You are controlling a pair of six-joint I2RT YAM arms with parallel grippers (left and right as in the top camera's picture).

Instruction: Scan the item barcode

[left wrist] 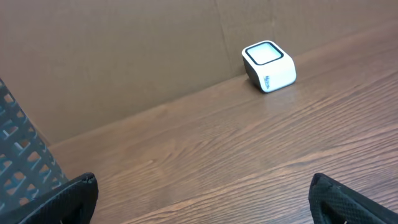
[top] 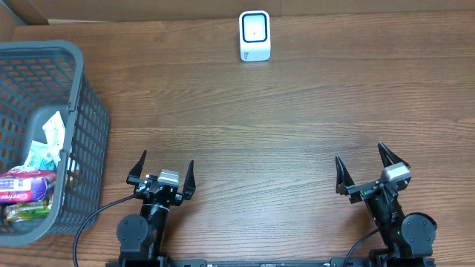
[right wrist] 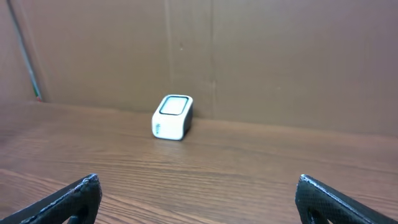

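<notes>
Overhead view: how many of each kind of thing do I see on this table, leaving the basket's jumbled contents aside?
grey basket: 1
white scanner: 1
robot pincers, both open (left pincer, right pincer): 2
Total: 4

bench (top: 297,126): dark wood grain, smooth, faint sheen. scanner (top: 254,35): white plastic shell, glossy, dark glassy face. basket (top: 93,133): grey plastic lattice, matt. packets (top: 26,184) inside: shiny printed film. back wall (left wrist: 124,56): brown cardboard, matt. jaws: black, matt, plastic-looking.
</notes>
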